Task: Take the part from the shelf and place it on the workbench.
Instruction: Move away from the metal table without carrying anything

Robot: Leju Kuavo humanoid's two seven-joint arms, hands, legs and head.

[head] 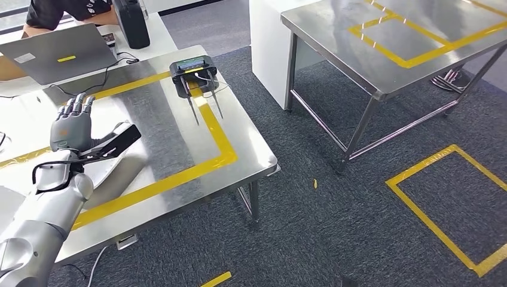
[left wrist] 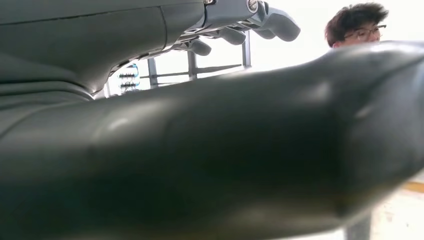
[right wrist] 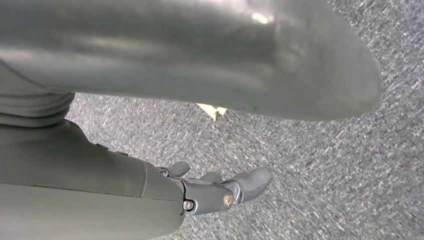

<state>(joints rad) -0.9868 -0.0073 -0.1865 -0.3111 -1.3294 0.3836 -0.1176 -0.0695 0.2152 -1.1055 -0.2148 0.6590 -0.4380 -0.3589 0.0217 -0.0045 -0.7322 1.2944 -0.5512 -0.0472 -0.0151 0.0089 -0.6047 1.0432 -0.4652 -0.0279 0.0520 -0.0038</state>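
Left hand (head: 75,128) reaches in low over a steel workbench (head: 149,119), fingers straight and spread, thumb out to the side, holding nothing. Its wrist view shows the thumb (left wrist: 250,150) up close, dark fingers (left wrist: 270,22) apart, and a person's head (left wrist: 357,25) past them. Ahead of the fingertips and off to their right, well apart from the hand, a black handheld controller with two thin antennas sits on the workbench, resting across a yellow tape line (head: 215,128). Beyond the fingertips is a grey laptop (head: 57,54), with a seated person (head: 66,11) behind it. Right hand (right wrist: 215,187) hangs over grey carpet (right wrist: 325,165), fingers loosely apart, nothing in them. Far to the right of the left hand stands a second steel table (head: 394,42).
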